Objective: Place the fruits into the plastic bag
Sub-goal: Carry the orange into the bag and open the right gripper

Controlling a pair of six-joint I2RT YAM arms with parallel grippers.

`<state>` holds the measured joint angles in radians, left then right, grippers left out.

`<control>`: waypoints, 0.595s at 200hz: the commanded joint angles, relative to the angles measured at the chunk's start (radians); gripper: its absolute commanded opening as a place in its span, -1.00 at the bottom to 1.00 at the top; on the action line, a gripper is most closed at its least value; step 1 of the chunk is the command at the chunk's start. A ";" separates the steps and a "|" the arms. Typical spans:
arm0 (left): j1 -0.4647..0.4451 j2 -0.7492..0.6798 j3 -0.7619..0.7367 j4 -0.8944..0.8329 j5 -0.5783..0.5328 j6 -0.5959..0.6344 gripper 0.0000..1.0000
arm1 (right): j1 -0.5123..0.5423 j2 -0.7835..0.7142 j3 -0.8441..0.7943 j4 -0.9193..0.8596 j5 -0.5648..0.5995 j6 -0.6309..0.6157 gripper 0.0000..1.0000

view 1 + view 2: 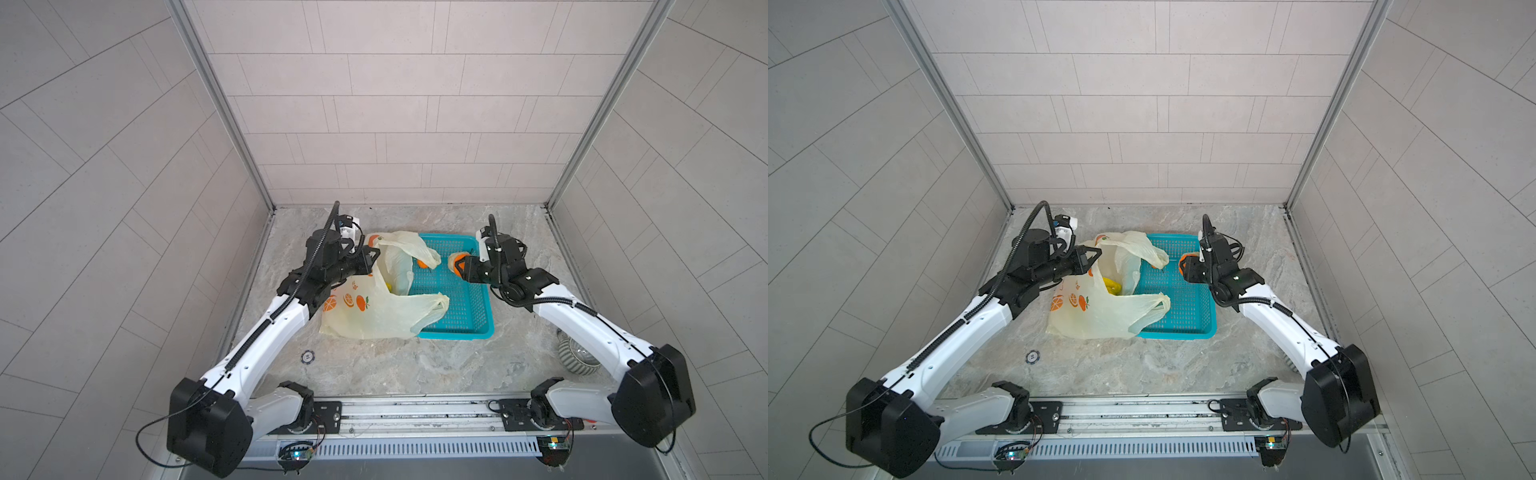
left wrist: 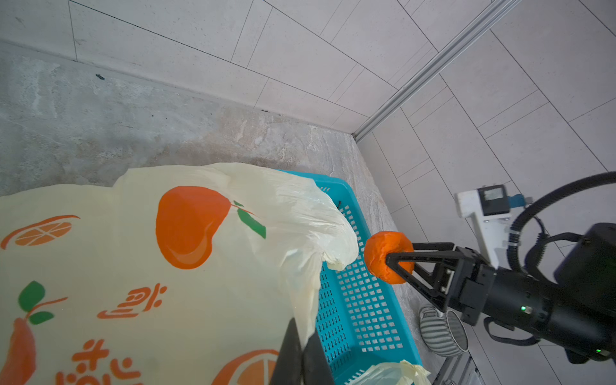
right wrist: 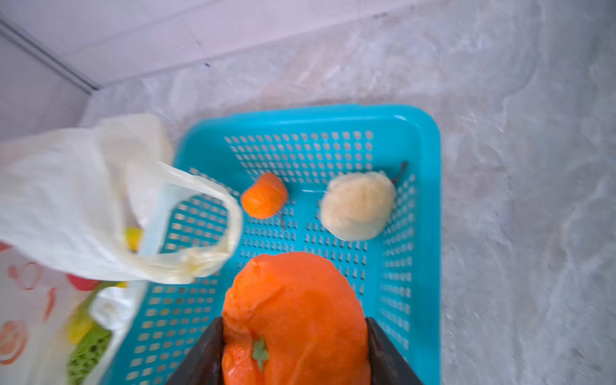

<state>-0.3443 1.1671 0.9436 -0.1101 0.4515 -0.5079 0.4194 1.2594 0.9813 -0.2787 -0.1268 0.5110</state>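
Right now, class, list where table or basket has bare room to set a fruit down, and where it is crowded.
Free: the basket's near mesh, between the plastic bag's handle and its right wall; the table before both, between round token and striped bowl. Crowded: the basket's far end: small orange, beige fruit, and the right gripper holding a large orange.

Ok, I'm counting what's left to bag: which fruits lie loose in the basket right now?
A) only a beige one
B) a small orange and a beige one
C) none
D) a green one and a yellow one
B: the right wrist view shows a small orange and a beige fruit lying in the basket, while the big orange is held in the right gripper.
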 commanded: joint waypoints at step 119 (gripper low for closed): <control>0.005 -0.073 0.009 -0.080 -0.069 0.069 -1.00 | 0.364 0.557 0.465 0.059 -0.528 -0.194 -0.13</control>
<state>-0.3443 1.1259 0.9436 -0.1692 0.4072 -0.4694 0.7540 1.7588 1.3678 -0.1688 -0.5251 0.3664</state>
